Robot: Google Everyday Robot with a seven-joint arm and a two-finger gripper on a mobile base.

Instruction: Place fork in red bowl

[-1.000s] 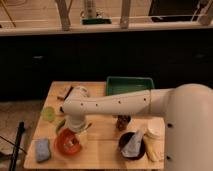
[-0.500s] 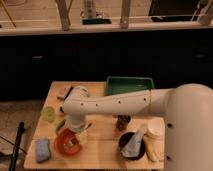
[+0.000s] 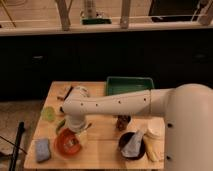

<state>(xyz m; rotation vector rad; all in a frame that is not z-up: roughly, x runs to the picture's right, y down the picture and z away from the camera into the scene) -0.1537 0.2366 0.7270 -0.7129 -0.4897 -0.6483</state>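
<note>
The red bowl [image 3: 66, 142] is a round shallow orange-red bowl at the front left of the wooden table [image 3: 102, 150]. My gripper [image 3: 76, 134] hangs at the end of the white arm [image 3: 115, 104], which reaches in from the right. The gripper sits just above the bowl's right rim. A pale thin shape [image 3: 81, 136] under the gripper at that rim may be the fork; I cannot make it out clearly. The gripper's body hides part of the bowl.
A blue sponge [image 3: 43, 149] lies left of the red bowl and a small light-green dish [image 3: 48, 113] behind it. A green tray [image 3: 129, 85] is at the back. A dark bowl [image 3: 132, 145] holding a grey item, a white stack [image 3: 155, 130] and a small brown object [image 3: 122, 122] are at the right.
</note>
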